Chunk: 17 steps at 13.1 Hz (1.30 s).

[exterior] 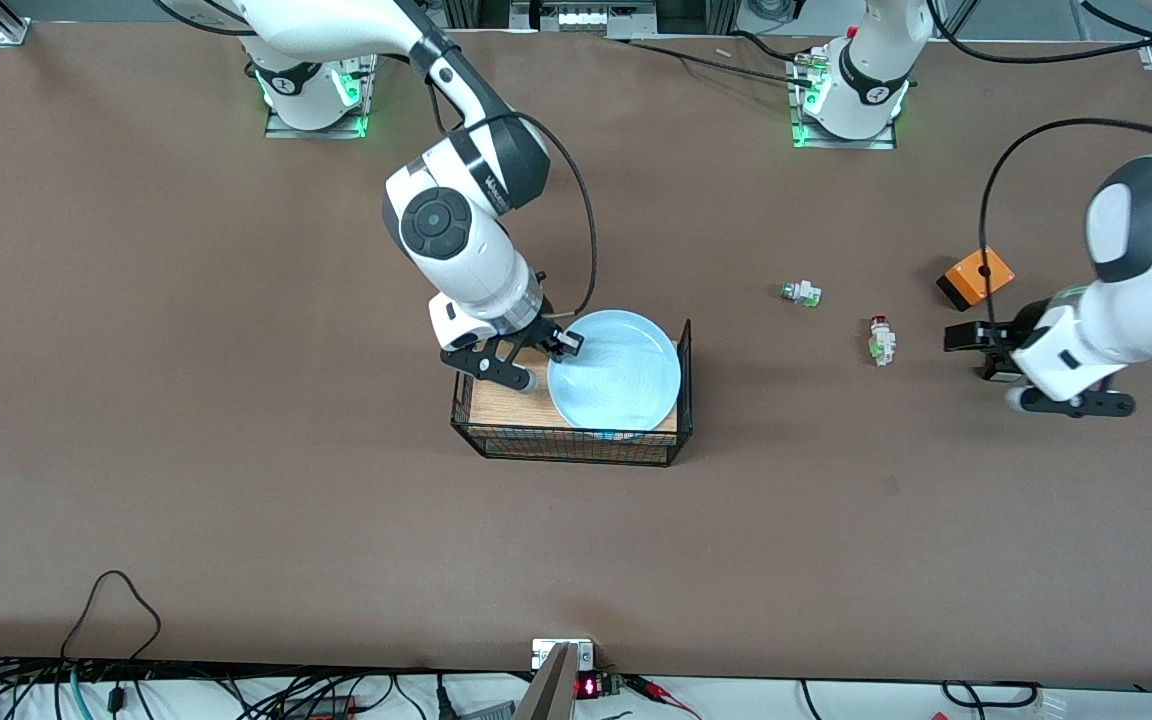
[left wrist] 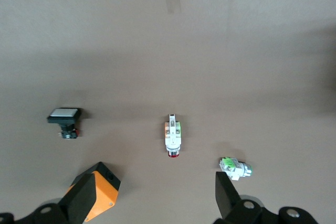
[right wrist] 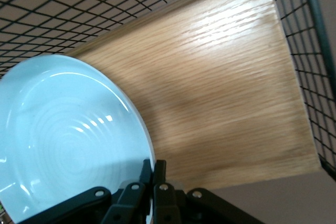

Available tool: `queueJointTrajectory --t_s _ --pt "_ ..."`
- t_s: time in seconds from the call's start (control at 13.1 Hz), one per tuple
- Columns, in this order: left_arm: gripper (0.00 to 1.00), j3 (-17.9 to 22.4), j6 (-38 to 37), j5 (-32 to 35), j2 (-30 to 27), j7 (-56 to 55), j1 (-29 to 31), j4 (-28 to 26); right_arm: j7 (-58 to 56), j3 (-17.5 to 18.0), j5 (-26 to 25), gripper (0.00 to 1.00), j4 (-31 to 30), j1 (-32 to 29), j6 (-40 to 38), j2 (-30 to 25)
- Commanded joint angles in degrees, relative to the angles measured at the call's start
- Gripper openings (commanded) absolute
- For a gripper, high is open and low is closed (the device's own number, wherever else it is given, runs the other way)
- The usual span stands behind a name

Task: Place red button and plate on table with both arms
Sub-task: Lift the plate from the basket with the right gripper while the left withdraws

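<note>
Pale blue and shallow, the plate (exterior: 615,370) sits tilted in the wire basket (exterior: 576,443), one edge propped on the mesh wall toward the left arm's end and the rest over the wooden floor (exterior: 501,405) of the basket. The right claw (exterior: 548,358) has its fingers pinched tight on the plate's rim at the side toward the right arm's end; the right wrist view shows the two black fingers (right wrist: 153,174) closed together over that edge. Gripping the rim makes sense, since a flat plate offers no other hold, and I judge that the tilt comes from this edge being raised so the plate can clear the mesh on its way to the desk (exterior: 236,400).

Out on the bare desk, well apart from the basket toward the left arm's end, lies the red button (exterior: 881,341) on its side, with a green-capped switch (exterior: 801,293) near it, farther from the front camera. The left claw (exterior: 996,355) hangs high over the desk just beside the red button, fingers spread wide. An orange block (exterior: 976,278) and a black switch with a white cap (left wrist: 64,118) lie close by. The button already rests on the desk, so that half looks done, and the left arm is on the move with its claw open.
</note>
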Motion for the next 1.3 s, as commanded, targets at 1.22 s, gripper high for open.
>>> queueJointTrajectory --t_s 1.22 --pt "1.00 -1.52 -11.48 0.12 -0.29 -6.57 -0.45 19.95 -8.32 -0.50 -1.67 0.00 0.05 -5.18 -33.96 -20.42"
